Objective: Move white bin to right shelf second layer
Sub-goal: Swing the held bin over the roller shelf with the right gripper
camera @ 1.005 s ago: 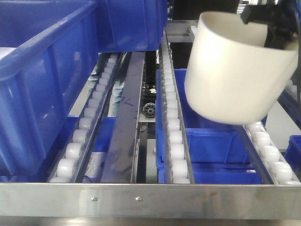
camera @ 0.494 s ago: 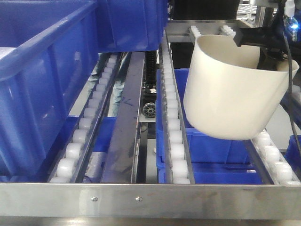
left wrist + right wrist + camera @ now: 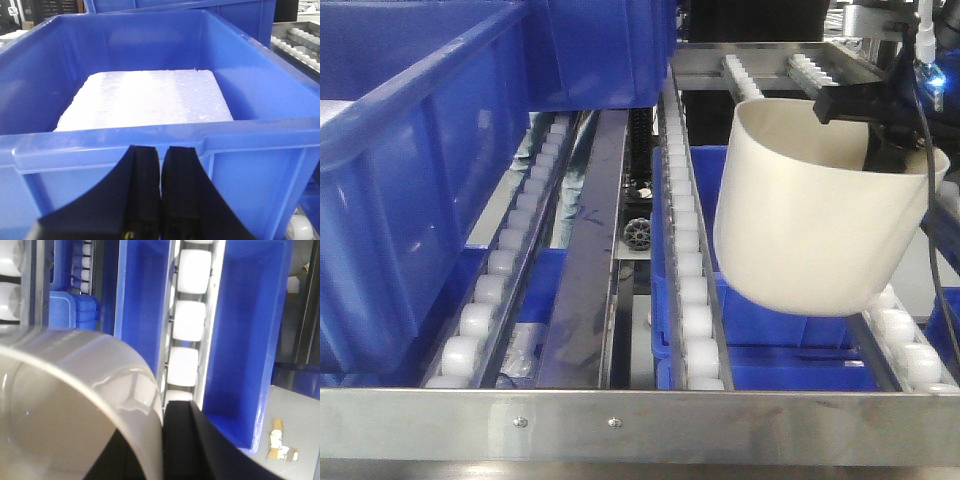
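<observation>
While clamped by the right end effector (image 3: 855,105), white bin (image 3: 810,230) held tilted over roller rails (image 3: 685,250), foam slab (image 3: 150,100) in blue crate (image 3: 250,145), left end effector (image 3: 161,190) closed

Left hand (image 3: 161,151) pinched closed by blue crate (image 3: 75,150) w/ foam (image 3: 145,100).

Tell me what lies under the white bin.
Below the white bin, held at its rim by the right gripper, show a blue crate on a lower level and the roller rails. The bin covers whether its base touches the rollers.
</observation>
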Robot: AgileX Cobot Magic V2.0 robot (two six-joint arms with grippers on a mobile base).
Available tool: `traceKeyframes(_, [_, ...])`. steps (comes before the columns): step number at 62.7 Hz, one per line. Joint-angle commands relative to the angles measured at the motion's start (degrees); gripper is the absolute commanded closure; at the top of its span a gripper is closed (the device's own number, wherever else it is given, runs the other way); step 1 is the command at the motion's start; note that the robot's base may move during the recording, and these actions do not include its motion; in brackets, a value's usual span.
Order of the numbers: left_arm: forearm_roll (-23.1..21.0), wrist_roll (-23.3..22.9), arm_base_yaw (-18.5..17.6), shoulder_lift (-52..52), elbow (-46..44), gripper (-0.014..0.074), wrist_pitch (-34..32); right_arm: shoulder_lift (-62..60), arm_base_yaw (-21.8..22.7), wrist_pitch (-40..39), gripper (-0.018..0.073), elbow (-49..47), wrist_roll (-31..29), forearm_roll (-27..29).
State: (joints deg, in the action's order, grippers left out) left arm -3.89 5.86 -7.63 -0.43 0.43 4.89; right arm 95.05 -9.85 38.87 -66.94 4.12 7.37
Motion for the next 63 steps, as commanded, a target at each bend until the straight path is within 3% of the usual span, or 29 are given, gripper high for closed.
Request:
traceKeyframes(1, [-0.3,-0.1,-0.3,-0.8,2.1,0.0512,-4.9,-2.4,0.0,-2.8,0.0503,-2.1,-0.2,0.0])
traceKeyframes(63, [-0.3,-0.1,-0.3,-0.8,2.1,0.0512,-4.9,-1.4,0.0,-3.3,0.0503,-2.1,-0.2,-0.2])
